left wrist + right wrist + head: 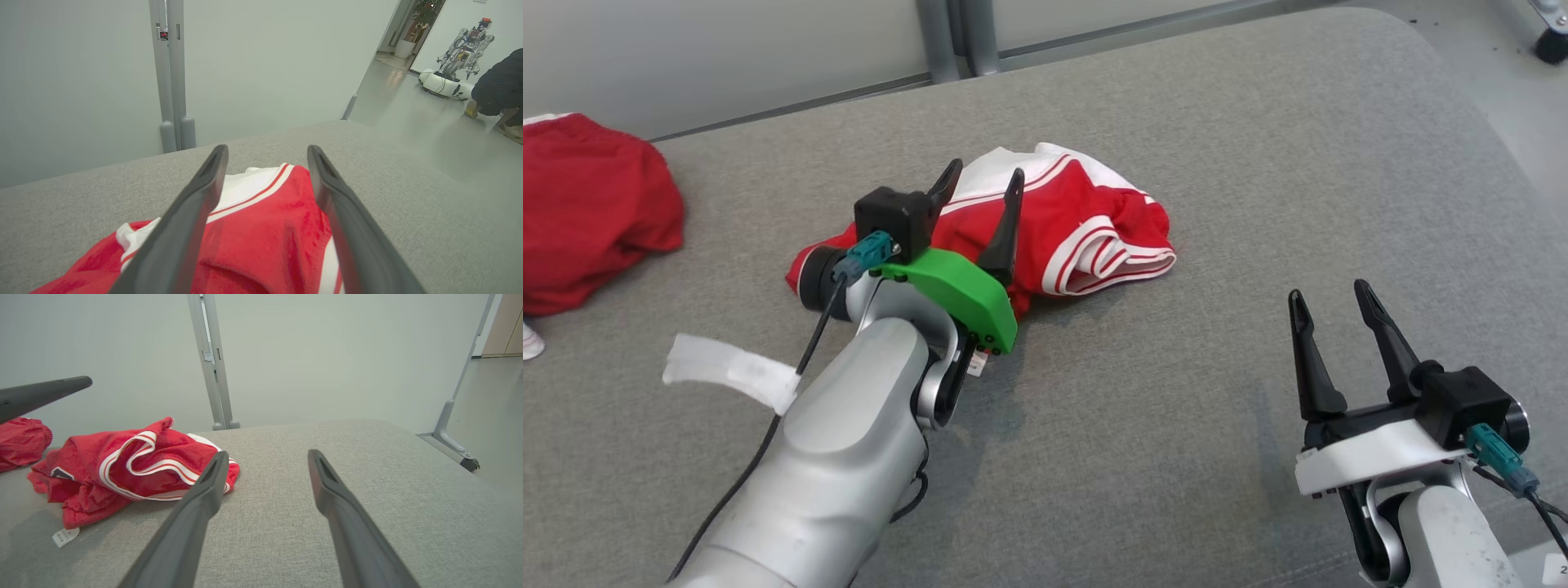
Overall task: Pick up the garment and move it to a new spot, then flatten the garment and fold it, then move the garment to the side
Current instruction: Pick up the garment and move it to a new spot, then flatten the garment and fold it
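Observation:
A red garment [1078, 229] with white stripes lies crumpled in the middle of the grey padded surface [1258, 163]. My left gripper [982, 181] hovers open just above the garment's near-left part, nothing between its fingers. In the left wrist view the garment [261, 232] lies right under the spread fingers [192, 212]. My right gripper [1331, 304] stands open at the lower right, well clear of the cloth. In the right wrist view the garment [135, 465] lies to the left, with a white tag [64, 537] on the surface beside it.
A second red cloth [588, 204] lies at the far left edge of the surface. Grey posts [956, 37] rise behind the far edge. In the left wrist view, another robot [461, 53] and a person's dark sleeve [498, 81] are at the far right.

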Controlling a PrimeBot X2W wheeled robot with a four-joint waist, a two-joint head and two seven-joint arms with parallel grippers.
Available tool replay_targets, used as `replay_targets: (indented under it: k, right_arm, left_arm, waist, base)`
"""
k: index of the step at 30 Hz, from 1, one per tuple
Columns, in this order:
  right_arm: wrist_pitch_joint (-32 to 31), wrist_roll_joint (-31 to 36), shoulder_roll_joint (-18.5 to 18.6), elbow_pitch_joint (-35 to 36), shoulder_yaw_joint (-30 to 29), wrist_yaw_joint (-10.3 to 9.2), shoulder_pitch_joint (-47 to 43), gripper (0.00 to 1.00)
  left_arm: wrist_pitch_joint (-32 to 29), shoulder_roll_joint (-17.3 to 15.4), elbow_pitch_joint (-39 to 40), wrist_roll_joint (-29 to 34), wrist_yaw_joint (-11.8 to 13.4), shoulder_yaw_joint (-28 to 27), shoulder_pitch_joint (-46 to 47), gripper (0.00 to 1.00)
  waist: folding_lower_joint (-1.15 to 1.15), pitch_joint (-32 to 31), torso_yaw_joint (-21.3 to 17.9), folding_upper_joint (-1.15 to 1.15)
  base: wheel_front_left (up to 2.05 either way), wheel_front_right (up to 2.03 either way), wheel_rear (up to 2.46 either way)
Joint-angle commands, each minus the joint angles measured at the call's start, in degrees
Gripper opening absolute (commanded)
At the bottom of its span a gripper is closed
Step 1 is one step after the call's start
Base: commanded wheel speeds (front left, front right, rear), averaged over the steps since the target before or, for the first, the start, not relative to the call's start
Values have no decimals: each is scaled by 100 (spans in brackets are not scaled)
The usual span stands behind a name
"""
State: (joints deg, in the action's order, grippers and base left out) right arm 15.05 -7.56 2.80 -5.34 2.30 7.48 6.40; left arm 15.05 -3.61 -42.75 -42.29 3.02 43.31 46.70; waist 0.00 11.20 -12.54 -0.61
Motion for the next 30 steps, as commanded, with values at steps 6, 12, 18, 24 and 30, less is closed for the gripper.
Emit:
replay_targets:
  k: [6, 12, 18, 24, 30]
  right_arm:
    - [8, 149, 18, -306, -104, 3, 461, 100]
    - [-384, 160, 18, -693, -135, 3, 947, 100]
    - [-795, -5, 153, -1269, -154, 3, 1453, 100]
    - [-971, -185, 267, -1993, -111, 3, 1927, 100]
    - [-1120, -366, 331, -2787, -82, 3, 2383, 100]
  left_arm:
    - [15, -158, 813, 653, 151, -638, -1073, 100]
    - [10, -233, 1358, 1148, 170, -960, -1718, 100]
    - [11, -283, 1893, 1477, 149, -1338, -2352, 100]
    - [10, -339, 2278, 1644, 158, -1717, -2880, 100]
    - [10, -285, 2480, 1768, 108, -1958, -3223, 100]
  waist:
    - [0, -376, 1031, 61]
    - [0, -430, 1415, 61]
    - [0, -418, 1770, 61]
    - [0, -340, 2026, 61]
    - [0, -257, 2217, 61]
  base:
    - [0, 0, 0]
    - [0, 0, 0]
    - [0, 0, 0]
    - [0, 0, 0]
    - [0, 0, 0]
